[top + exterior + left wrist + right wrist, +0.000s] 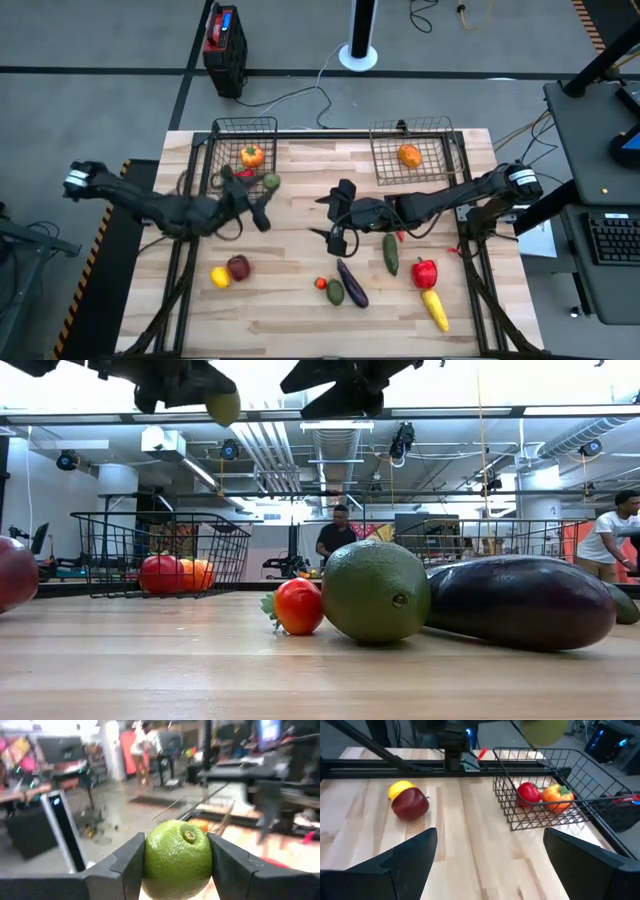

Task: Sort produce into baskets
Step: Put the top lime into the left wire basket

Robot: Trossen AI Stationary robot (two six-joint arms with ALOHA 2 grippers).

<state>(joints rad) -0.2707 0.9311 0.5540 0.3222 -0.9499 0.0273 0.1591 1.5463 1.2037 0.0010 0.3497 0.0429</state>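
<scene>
My left gripper (266, 190) is shut on a green lime (177, 860) and holds it in the air just off the near right corner of the left wire basket (228, 128). That basket holds an orange pepper (252, 155) and a red piece (528, 793). An orange (409, 155) lies in the right basket (440, 125). My right gripper (337, 215) hangs open over the table's middle with nothing between its fingers (410, 862). More produce rests on the boards: a red apple (238, 267), a lemon (220, 277) and an eggplant (352, 283). My left gripper pinches the lime's two opposite sides (150, 865) between its two fingers (127, 867). The fingers reach in level from the table's left. The lime sits lifted clear of the table, its stem end (189, 836) facing up and back toward the gripper.
Near the front edge lie a small tomato (298, 606), an avocado (376, 591), a cucumber (390, 253), a red pepper (425, 272) and a yellow piece (435, 308). People stand in the room beyond the table. A black-and-red box (224, 45) sits on the floor behind.
</scene>
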